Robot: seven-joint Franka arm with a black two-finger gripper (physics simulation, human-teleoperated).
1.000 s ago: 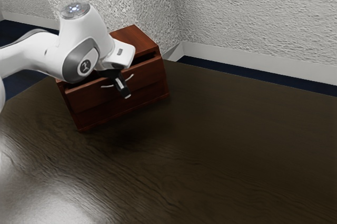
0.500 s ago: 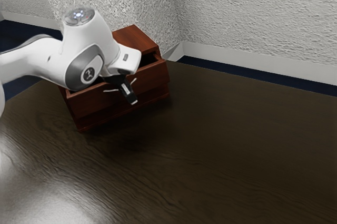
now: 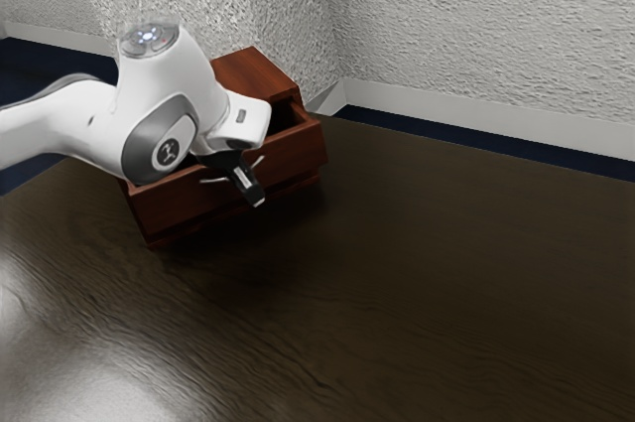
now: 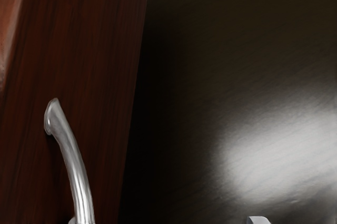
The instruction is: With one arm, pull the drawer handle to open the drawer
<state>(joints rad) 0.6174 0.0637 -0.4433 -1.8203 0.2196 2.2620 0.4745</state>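
Your gripper (image 3: 250,190) is at the front of the top drawer (image 3: 293,149), on its silver bar handle (image 4: 69,163). The jaws are spread, not clamped. In the wrist view one fingertip (image 4: 258,220) stands well clear of the bar over the table, and the other is right beside the bar. The drawer stands partly out of the red-brown cabinet (image 3: 253,72), with a dark gap behind its front. The cabinet sits on the dark wood table (image 3: 427,283), near the wall corner.
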